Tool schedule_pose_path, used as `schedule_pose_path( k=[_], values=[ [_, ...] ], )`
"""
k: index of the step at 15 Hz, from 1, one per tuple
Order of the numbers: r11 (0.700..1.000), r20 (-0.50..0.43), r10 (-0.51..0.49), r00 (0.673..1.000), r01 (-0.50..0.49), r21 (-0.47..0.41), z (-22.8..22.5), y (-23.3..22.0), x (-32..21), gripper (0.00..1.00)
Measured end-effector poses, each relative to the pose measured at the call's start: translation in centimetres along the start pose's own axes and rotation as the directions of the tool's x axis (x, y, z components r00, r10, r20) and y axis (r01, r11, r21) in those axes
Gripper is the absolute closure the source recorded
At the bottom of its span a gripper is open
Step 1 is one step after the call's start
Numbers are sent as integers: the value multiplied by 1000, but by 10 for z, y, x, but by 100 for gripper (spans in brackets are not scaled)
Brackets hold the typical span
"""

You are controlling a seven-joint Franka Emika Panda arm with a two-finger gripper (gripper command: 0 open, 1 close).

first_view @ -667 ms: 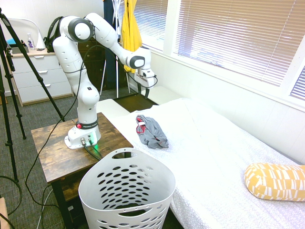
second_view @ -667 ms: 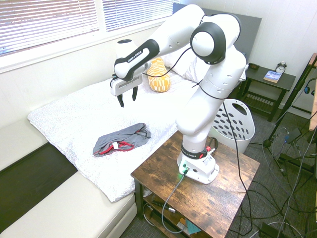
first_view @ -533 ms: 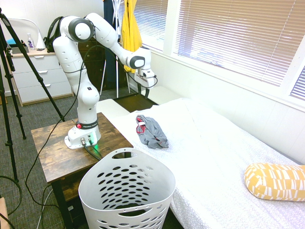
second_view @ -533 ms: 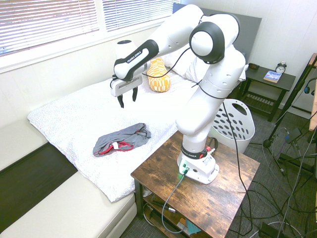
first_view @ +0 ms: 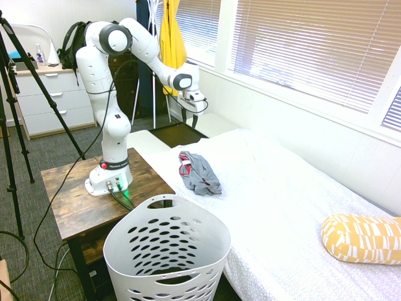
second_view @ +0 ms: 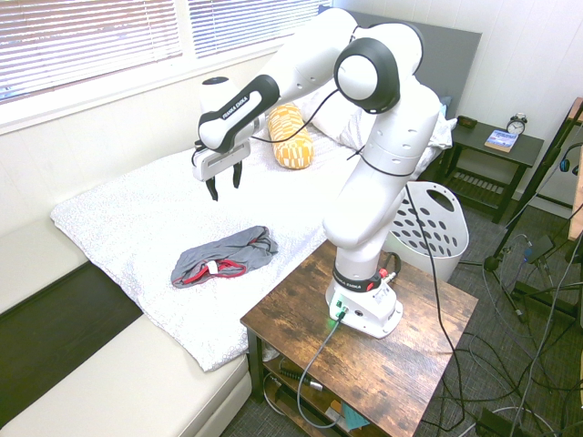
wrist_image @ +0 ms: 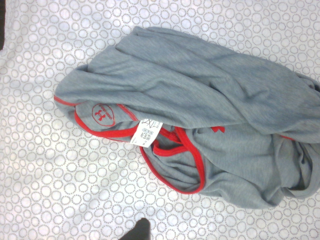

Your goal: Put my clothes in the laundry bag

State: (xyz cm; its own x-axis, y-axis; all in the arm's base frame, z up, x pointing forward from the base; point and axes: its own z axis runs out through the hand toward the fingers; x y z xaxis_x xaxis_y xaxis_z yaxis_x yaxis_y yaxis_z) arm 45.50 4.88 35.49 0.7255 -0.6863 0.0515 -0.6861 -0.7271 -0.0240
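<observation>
The clothes [first_view: 199,172] are a crumpled grey garment with red trim and a white label, lying on the white dotted bedspread near the bed's corner. They also show in the second exterior view [second_view: 223,257], and the clothes [wrist_image: 200,100] fill the wrist view. My gripper [second_view: 224,186] hangs well above the bed, up and toward the window side of the garment, open and holding nothing; in the first exterior view the gripper [first_view: 187,115] is in plain view. The laundry bag [first_view: 125,235], a white holed basket, stands on the floor beside the bed's edge, and the laundry bag [second_view: 448,238] sits in front of the arm's base in the first exterior view.
A yellow-and-white pillow [first_view: 362,237] lies at the bed's far end. A yellow garment [first_view: 171,44] hangs by the window. The arm stands on a wooden side table [first_view: 69,200] against the bed. A dresser [first_view: 47,94] and a dark nightstand [second_view: 487,150] stand further off.
The arm's elbow has swung forward, and the open gripper has shifted a little toward the window wall. The grey garment has not moved.
</observation>
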Motion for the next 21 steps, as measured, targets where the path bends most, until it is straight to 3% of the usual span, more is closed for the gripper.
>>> schedule_pose_path(
  k=[5, 10, 15, 21],
  values=[
    [997, -15, -67, 998, 66, -28, 44, -27, -9, 0],
    [984, 30, -176, 984, 177, -33, 143, -63, -10, 0],
    [979, 77, -181, 980, 188, -84, 232, -100, 8, 0],
    [968, 126, -193, 973, 210, -138, 295, -126, 7, 0]
  ],
)
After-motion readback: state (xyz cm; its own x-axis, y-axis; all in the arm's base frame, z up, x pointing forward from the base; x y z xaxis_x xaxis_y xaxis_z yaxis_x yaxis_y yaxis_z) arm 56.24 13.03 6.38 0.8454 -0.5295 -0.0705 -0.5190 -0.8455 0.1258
